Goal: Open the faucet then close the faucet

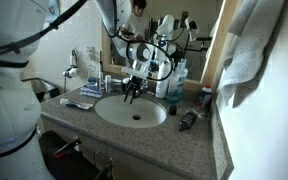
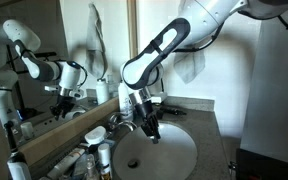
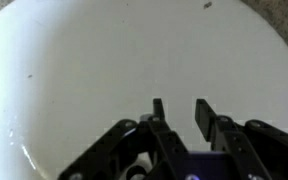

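The faucet is a small shiny chrome tap at the back rim of the oval white sink. My gripper hangs over the basin just beside the faucet's spout, on its right in that view, and does not touch it. In an exterior view the gripper is at the sink's back edge and hides most of the faucet. In the wrist view the gripper is open and empty, with only the white basin below it; the faucet is out of view there.
White-and-blue bottles stand behind the sink at the mirror. A black cylindrical gadget lies on the counter by the sink. A towel hangs at the side. More bottles crowd the counter near the faucet.
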Controlling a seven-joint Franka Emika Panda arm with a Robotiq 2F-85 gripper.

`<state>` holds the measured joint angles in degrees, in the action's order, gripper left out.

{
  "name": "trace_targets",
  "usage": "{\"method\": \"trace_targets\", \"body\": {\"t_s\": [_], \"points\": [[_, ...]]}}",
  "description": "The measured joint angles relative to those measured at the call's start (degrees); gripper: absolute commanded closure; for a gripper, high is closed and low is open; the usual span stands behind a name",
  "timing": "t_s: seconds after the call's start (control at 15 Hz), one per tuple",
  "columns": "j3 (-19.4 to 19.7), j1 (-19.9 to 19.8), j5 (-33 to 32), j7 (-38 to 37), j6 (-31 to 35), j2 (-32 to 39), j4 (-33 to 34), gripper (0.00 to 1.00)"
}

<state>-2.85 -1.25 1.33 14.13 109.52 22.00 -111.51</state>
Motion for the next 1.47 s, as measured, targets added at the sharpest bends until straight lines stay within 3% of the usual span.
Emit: {"method": "trace_targets", "body": {"t_s": [0.27, 0.87, 1.47], "points": [[0.0, -0.3, 1.4, 0.1, -2.8, -0.4, 1.1, 0.01], [-0.1, 0.2, 2.7, 0.0, -2.3, -10.0, 3.1, 0.0], [0.2, 0.5, -0.3, -1.2, 3.7, -20.5, 3.2, 0.0]]}}
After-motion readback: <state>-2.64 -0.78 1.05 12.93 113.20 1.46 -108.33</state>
